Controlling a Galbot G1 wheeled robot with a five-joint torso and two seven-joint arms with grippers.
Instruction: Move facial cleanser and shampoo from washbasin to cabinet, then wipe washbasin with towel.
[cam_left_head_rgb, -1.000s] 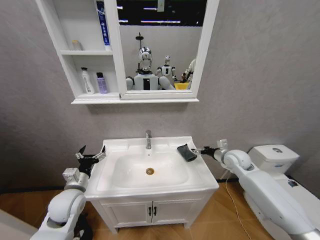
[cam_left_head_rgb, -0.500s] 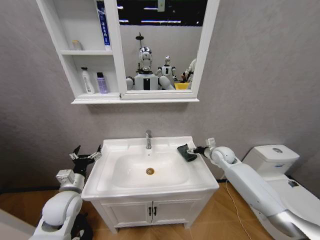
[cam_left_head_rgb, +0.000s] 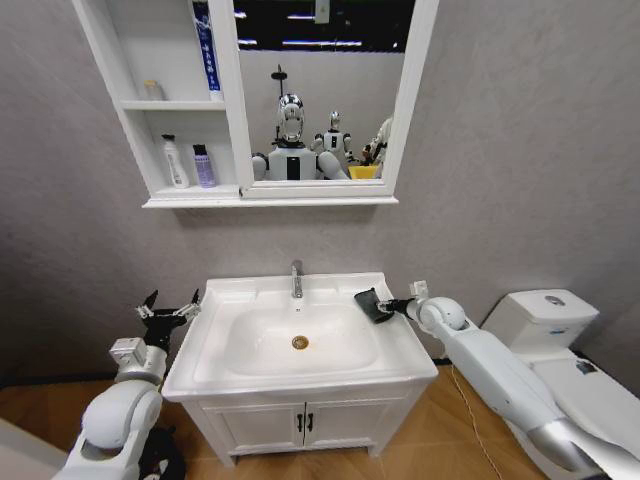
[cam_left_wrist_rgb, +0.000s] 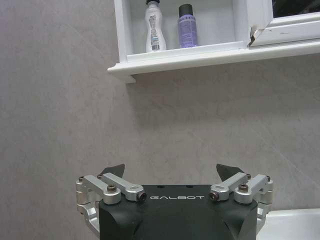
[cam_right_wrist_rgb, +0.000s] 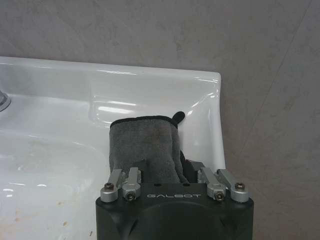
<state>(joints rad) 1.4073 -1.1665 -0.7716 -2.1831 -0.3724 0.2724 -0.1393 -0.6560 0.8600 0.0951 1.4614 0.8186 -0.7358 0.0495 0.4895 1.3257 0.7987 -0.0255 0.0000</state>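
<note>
Hovering beside the washbasin's (cam_left_head_rgb: 400, 345) left edge, the left end effector (cam_left_head_rgb: 167, 313) is spread open and empty. Two bottles (cam_left_head_rgb: 189, 162) already stand in the cabinet (cam_left_head_rgb: 228, 110). At the right rim, the right end effector (cam_left_head_rgb: 389, 304) straddles the towel (cam_left_head_rgb: 372, 304), jaws apart; the right wrist view reveals its soft, limp folds, best pinched mid-bundle.

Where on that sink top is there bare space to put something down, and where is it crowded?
The washbasin has a bare left ledge between bowl and edge, a bare front rim, and bare back corners beside the tap. The right ledge is crowded: the towel lies there with the right end effector at it. The open left end effector hovers just off the left edge.
</note>
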